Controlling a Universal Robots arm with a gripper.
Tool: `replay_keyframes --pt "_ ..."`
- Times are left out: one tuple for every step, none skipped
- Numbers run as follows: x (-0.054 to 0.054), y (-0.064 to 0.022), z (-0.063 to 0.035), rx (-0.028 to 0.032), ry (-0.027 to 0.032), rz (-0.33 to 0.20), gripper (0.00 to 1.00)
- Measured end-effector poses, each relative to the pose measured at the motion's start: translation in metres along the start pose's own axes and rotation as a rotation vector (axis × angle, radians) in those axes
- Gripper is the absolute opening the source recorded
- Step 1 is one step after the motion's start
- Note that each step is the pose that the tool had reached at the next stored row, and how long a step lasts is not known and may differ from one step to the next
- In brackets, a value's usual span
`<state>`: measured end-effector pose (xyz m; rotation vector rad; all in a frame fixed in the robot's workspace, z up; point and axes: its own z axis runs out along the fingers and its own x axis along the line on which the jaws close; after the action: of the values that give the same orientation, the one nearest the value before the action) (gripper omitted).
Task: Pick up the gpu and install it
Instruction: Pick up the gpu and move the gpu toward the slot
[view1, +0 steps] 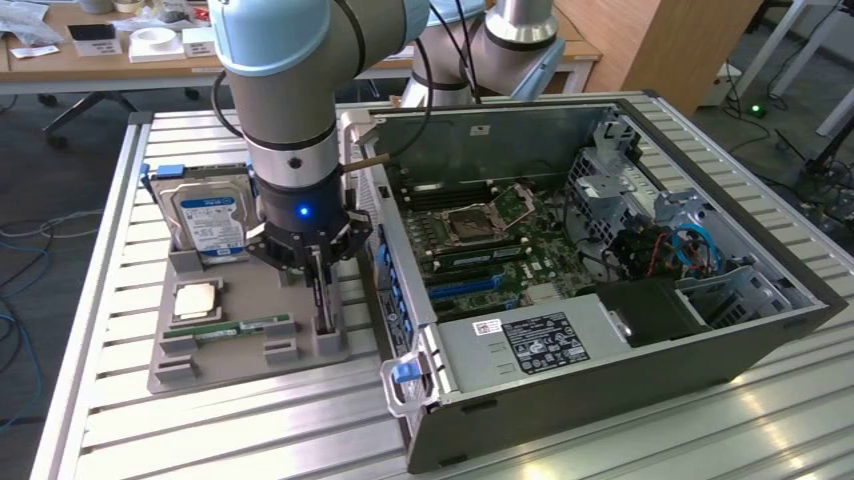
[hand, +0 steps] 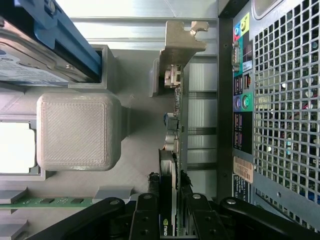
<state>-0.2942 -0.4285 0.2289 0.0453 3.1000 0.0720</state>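
Exterior view
- Carrier: a grey tray (view1: 180, 372) lay on the slatted table (view1: 267, 435), just beside the open computer case (view1: 601, 400), on the exterior view's left of it.
- Location of gpu: the gpu (view1: 327, 312) stood on its long edge in a slot along the tray edge nearest the case.
- Long axis: it ran along that tray edge, parallel to the case's rear panel, faces vertical.
- Gripper: the gripper (view1: 320, 285) hung straight down over the card, fingertips at its upper edge.
- Other tray contents: hard drive (view1: 210, 215) at the far end, a CPU (view1: 196, 298) and a RAM stick (view1: 247, 325) toward the near end, all apart from the card.

Wrist view
- Jaw state: the gripper (hand: 173, 212) was closed part-way, one finger on each face of the gpu (hand: 176, 125), pinching the thin card between them.
- Seating: the card appeared to sit in its tray slot; lift-off could not be confirmed.
- Orientation: the metal bracket (hand: 182, 40) pointed toward the hard drive (hand: 30, 65) end of the tray; the case's rear panel (hand: 280, 100) ran alongside, near but apart.

Handling (assessment)
- Weight and stiffness: probably light and rigid.
- Fragility: exposed components and the connector edge are likely delicate.
- Grip point: the flat faces at the upper edge, clear of the bracket and connector.
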Motion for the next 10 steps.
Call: replay_keyframes --pt "0.0000 0.0000 0.0000 0.0001 -0.0001 0.000 0.26" --pt "-0.0001 0.0001 -0.0002 0.0001 -0.0003 0.000 0.26" --pt "-0.0001 0.0001 -0.0008 0.0008 -0.0003 0.000 0.26" --pt "-0.0001 0.0000 -0.0017 0.0019 -0.0001 0.000 0.26" --pt "-0.0002 0.0001 -0.0026 0.0025 0.0000 0.000 0.26" --pt "-0.0002 0.0002 -0.0037 0.0025 -0.0001 0.000 0.26" --pt "-0.0002 0.0002 -0.0048 0.0026 -0.0001 0.000 0.26" --pt "-0.0002 0.0003 -0.0061 0.0026 -0.0001 0.000 0.26" --pt "-0.0003 0.0003 -0.0074 0.0026 -0.0001 0.000 0.26" --pt "-0.0003 0.0004 -0.0088 0.0026 -0.0001 0.000 0.26"
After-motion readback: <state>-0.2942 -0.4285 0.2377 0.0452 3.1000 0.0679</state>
